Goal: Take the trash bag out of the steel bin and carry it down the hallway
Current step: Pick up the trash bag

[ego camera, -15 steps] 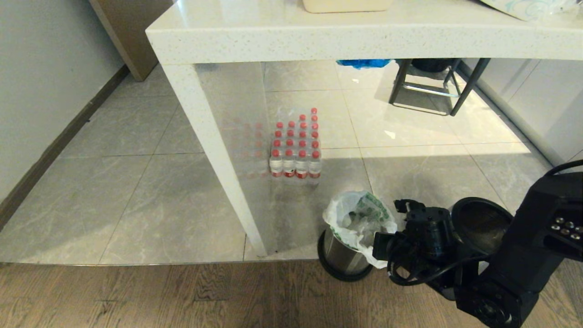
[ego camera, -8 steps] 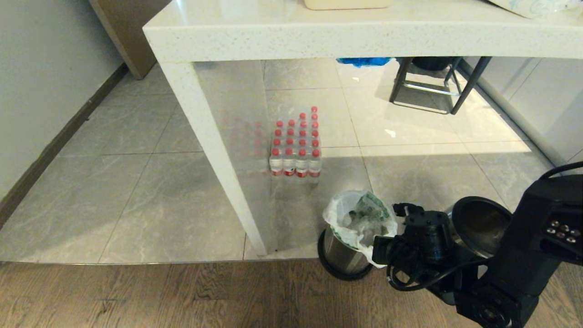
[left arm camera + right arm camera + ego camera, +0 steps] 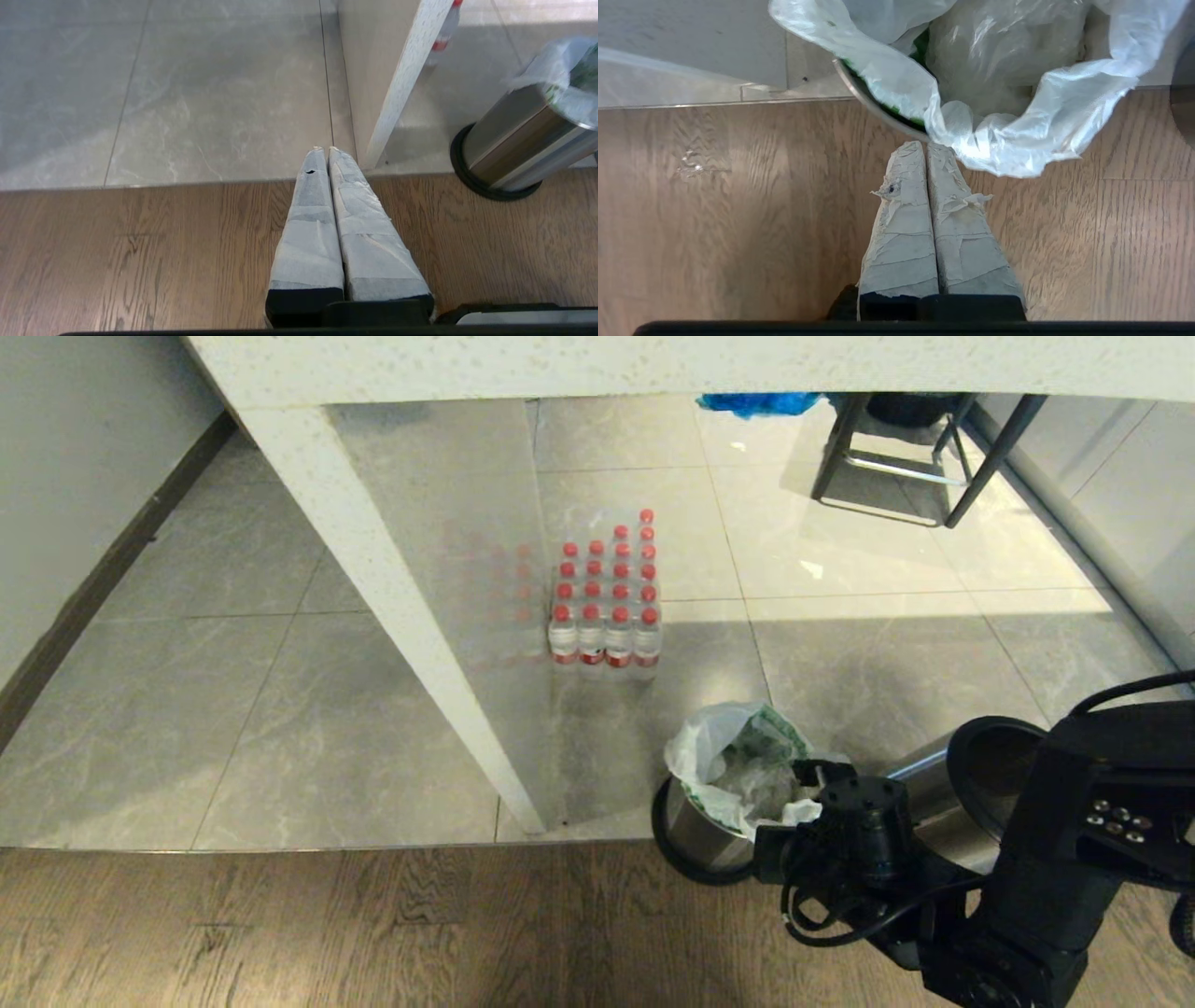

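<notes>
One steel bin (image 3: 695, 829) stood on the floor at the seam of tile and wood, just beside the white desk (image 3: 373, 569) leg, and one trash bag (image 3: 738, 770) sat in it, its rim draped over the edge. The right claw (image 3: 927, 145) hovered with its two taped fingers pressed together, tips just beside the bag's hanging edge, gripping nothing. The left claw (image 3: 324, 149) hung apart over the wood, also closed. One shrink-wrapped pack of red-capped bottles (image 3: 605, 595) stood under the desk.
</notes>
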You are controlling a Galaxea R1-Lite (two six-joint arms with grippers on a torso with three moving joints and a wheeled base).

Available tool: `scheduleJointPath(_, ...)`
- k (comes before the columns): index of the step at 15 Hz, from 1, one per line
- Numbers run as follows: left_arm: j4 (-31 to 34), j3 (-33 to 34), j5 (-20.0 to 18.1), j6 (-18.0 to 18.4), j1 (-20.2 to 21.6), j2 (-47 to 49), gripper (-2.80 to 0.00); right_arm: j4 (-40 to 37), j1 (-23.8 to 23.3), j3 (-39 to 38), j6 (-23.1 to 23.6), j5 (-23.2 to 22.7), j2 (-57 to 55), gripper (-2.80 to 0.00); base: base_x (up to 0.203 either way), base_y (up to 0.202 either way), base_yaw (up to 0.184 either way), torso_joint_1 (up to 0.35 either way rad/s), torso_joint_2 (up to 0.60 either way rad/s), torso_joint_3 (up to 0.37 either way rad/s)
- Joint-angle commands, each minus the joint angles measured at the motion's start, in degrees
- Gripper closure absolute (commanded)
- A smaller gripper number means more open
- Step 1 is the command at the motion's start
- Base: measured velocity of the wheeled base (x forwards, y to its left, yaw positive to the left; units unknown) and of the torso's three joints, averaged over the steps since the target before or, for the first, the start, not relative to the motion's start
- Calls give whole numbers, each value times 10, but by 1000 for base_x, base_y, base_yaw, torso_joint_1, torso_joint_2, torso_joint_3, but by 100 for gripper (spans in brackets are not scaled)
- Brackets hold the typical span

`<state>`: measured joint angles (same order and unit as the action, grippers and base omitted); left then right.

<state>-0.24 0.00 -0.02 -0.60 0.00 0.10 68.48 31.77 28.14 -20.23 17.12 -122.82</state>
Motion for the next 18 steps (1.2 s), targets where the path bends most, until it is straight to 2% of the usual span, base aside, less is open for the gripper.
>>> scheduleJointPath(1,0,0,0,0,0,0,0,9,2,-4,0,1,-6,0,0,0,0,2,2,-198)
scheduleJointPath(5,0,0,0,0,0,0,0,9,2,-6,9,5,4,0,0,0,0,1,0,-125)
scheduleJointPath(8,0,0,0,0,0,0,0,14,2,-9,22,31,17,0,0,0,0,2,1,-11)
scheduleJointPath(12,0,0,0,1,0,0,0,15,2,0,26,31,4,0,0,0,0,0,0,0)
scheduleJointPath(14,0,0,0,0,0,0,0,17,-3,6,78,29,-20,0,0,0,0,0,0,0)
scheduleJointPath(18,0,0,0,0,0,0,0,106,-9,14,93,35,-79,0,0,0,0,0,0,0)
